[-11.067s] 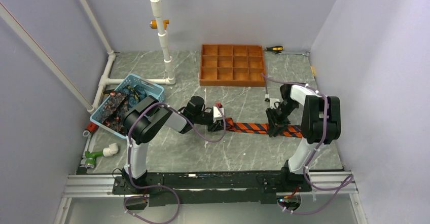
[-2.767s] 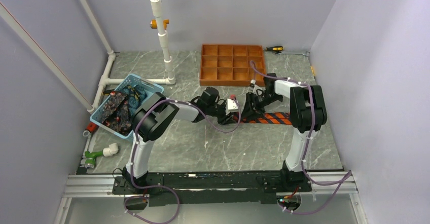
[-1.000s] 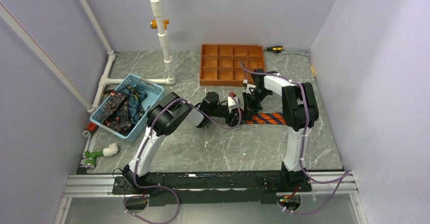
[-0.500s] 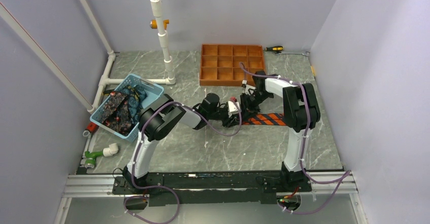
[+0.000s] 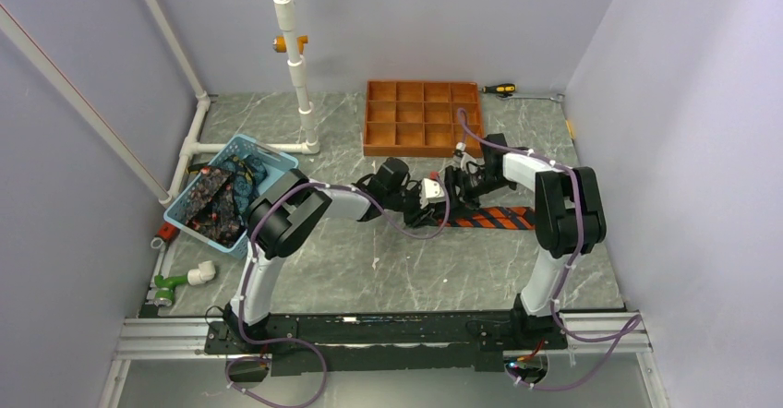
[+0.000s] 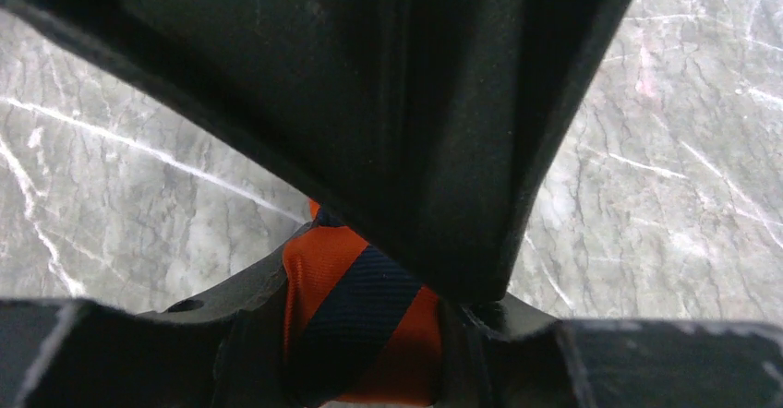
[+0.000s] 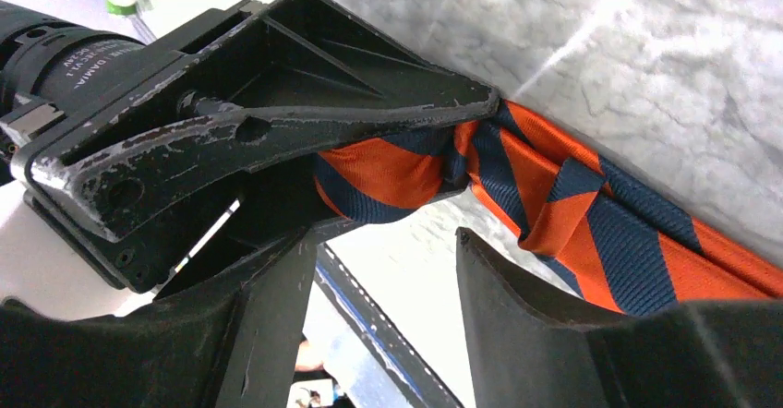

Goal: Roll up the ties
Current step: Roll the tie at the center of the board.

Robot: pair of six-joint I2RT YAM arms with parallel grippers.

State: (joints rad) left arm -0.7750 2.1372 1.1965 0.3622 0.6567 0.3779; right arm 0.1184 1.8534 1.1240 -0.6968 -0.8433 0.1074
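The striped tie point(image 5: 499, 217), orange and dark blue bands, lies flat on the marble table right of centre. Its left end is wound into a small roll. My left gripper point(image 5: 436, 207) is shut on that roll, which fills its jaws in the left wrist view point(image 6: 355, 320). My right gripper point(image 5: 459, 189) is right beside it, open and empty. In the right wrist view its gap point(image 7: 388, 302) sits just below the roll point(image 7: 397, 173) and the left gripper's fingers point(image 7: 277, 122). The tie's flat part point(image 7: 600, 223) runs off to the right. More patterned ties point(image 5: 210, 200) lie in the blue basket.
The blue basket point(image 5: 277, 158) stands at the left. The orange-brown gridded tray point(image 5: 423, 152) is just behind the grippers. A white pipe frame point(image 5: 294, 48) rises at the back left, a screwdriver point(image 5: 499, 89) lies by the back wall, and a green-white pipe fitting point(image 5: 175, 283) is at the front left.
The flat stretch of the striped tie has grown shorter and its left end has shifted right with my left gripper. My right arm's elbow has swung in to the left.
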